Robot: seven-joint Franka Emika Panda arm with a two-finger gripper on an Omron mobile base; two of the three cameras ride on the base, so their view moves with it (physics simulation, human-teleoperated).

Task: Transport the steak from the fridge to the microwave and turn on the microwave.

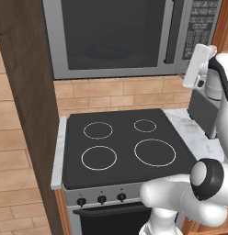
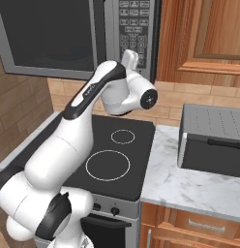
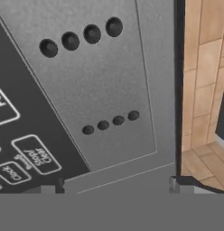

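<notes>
The microwave (image 1: 111, 36) hangs above the stove with its dark glass door closed. Behind the glass a faint red-pink steak (image 1: 105, 51) lies on a round plate. My gripper (image 1: 200, 64) is raised at the microwave's right end, pointing at the button keypad (image 1: 201, 23). In the right base view the gripper (image 2: 131, 57) sits just in front of the keypad (image 2: 134, 24). The hand view is very close to the panel (image 3: 100, 81): my gripper (image 3: 116, 185) is open, with nothing between its tips, and the Stop/Clear button (image 3: 37, 154) lies to the left. The fridge is out of view.
A black four-ring stove (image 1: 120, 144) with front knobs lies below the microwave. A grey box appliance (image 2: 214, 140) stands on the marble counter (image 2: 189, 189) to the right. A tall brick-tiled wall bounds the left; wooden wall cabinets (image 2: 204, 38) flank the microwave's right.
</notes>
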